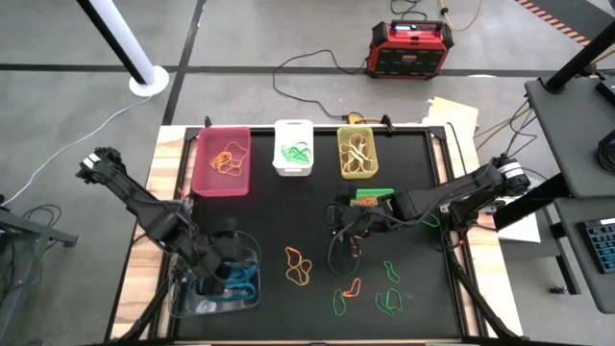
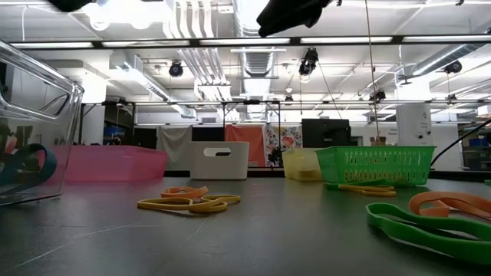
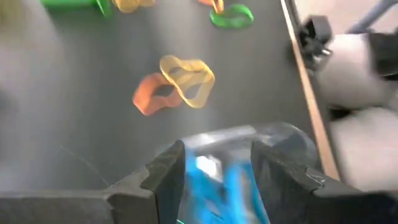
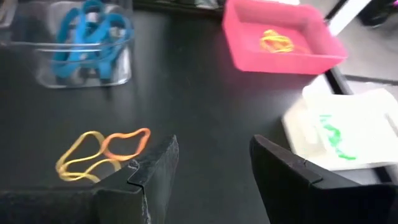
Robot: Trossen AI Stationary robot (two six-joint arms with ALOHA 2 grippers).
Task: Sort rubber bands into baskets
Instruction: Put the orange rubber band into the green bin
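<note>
Left gripper (image 1: 223, 279) hung over the clear bin (image 1: 183, 306), fingers apart, gripping nothing. Right gripper (image 1: 344, 217) fingers apart too. Loose rubber bands (image 1: 297, 266) lay on the bench (image 1: 317, 192): light, floppy; pinch one strand.

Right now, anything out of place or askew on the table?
One oddity: the small bright green mesh basket sits apart from the pink, white and yellow-green bins' back row, angled mid-table beside the right gripper. Loose rubber bands are unsorted work, not spills.
</note>
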